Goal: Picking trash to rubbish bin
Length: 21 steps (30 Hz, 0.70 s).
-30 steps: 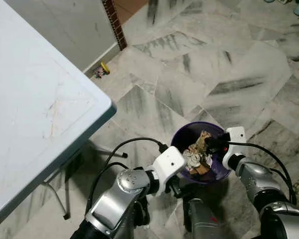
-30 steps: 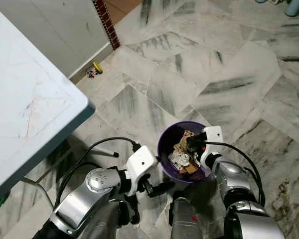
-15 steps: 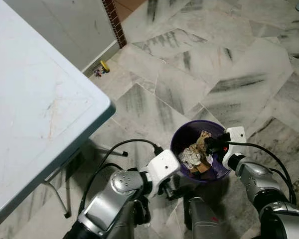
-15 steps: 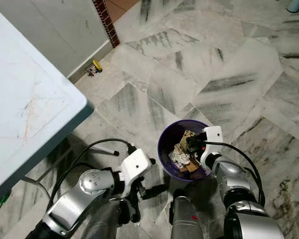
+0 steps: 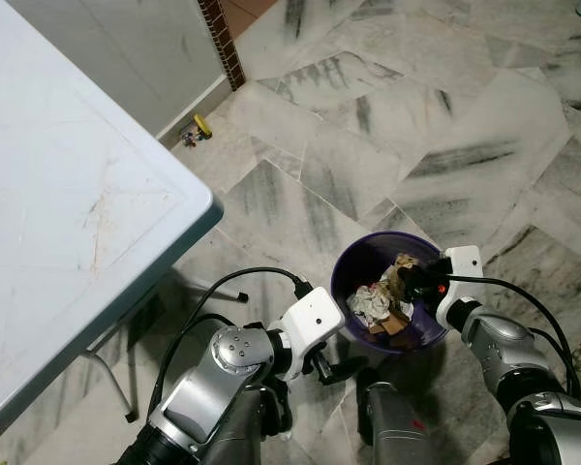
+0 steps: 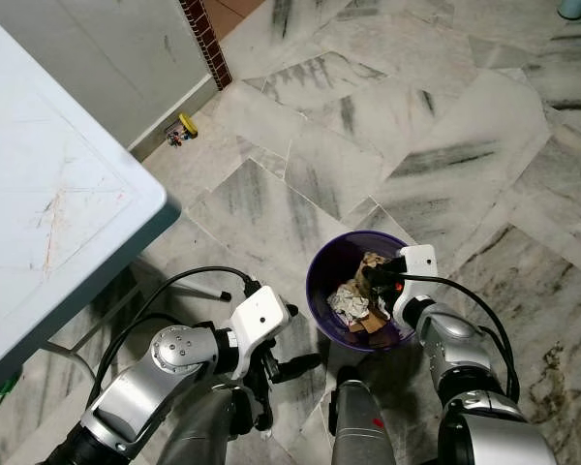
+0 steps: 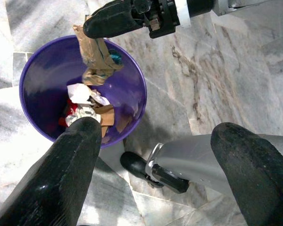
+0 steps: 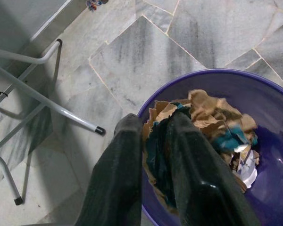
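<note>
- Right gripper (image 8: 148, 155) sits over the purple rubbish bin (image 5: 353, 276), pinching a crumpled brown and teal paper wad (image 8: 198, 122) between its two black fingers (image 8: 120, 179). The wad hangs inside the rim, above the trash, so a release would drop it straight in.
- Bin stands on the marble floor (image 5: 387, 116), near the robot, right of centre. It already holds white crumpled paper (image 5: 371, 305), brown scraps and something red low down.
- Left wrist view confirms the hold: the right gripper reaches in over the far rim of the bin, with the brown paper dangling from its tips.
- Left gripper (image 5: 341, 368) is low, just left of the bin and outside its rim, fingers spread wide with nothing between them. Judgement: it is parked clear so as not to block the drop.
- White tabletop (image 5: 68, 194) fills the left of the scene; its thin metal legs (image 8: 47, 103) stand on the floor beneath, well apart from the bin.
- Small yellow object (image 5: 203, 127) lies by the far wall base, left of centre; too small to identify. Possibly further trash.
- Step in hand, as judged: release of the wad. The next move calls only for spreading the right fingers.
- Risk: the paper may snag on a finger, since its folds wrap round one pad.
</note>
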Motion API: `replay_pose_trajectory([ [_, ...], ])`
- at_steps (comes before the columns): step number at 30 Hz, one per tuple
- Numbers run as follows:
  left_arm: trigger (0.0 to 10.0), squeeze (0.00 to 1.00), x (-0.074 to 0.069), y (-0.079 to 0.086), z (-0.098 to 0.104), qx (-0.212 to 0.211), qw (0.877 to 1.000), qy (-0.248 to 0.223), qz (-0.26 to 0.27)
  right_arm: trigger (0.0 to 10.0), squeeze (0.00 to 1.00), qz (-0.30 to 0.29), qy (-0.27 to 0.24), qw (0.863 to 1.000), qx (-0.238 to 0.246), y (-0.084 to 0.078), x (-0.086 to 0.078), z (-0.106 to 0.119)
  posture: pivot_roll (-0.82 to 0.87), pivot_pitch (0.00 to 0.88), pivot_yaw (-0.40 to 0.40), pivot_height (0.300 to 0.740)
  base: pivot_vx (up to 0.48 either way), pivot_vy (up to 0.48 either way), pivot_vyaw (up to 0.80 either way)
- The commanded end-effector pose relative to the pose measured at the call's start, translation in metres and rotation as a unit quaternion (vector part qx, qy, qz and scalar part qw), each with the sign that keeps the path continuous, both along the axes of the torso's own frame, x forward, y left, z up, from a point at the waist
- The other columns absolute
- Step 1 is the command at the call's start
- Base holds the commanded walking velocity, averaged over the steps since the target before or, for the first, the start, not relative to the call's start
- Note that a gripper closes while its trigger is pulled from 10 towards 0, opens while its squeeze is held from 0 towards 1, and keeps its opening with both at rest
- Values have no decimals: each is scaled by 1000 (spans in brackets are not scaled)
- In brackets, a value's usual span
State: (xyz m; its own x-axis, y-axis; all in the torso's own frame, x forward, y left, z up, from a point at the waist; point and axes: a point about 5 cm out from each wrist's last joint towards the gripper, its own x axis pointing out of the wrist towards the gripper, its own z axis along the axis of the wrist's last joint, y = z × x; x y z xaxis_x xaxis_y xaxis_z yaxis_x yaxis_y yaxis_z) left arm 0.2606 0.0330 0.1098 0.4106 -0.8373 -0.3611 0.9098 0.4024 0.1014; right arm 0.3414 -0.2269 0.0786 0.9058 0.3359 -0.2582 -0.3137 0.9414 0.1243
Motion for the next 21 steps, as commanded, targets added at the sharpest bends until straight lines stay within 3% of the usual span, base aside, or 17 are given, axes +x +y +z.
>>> replay_pose_trajectory([
  [1, 10000, 0, -6, 2, -11, 6, 1000, 23, -1, 10000, 1000, 2, 30, 1000, 6, 0, -9, -15, -70, 492, 172, 740, 0, 0, 0],
  [21, 10000, 0, -5, -1, -8, 1, 1000, 22, -1, 10000, 1000, 8, 41, 999, 2, -3, -11, -16, -72, 502, 170, 740, 0, 0, 0],
])
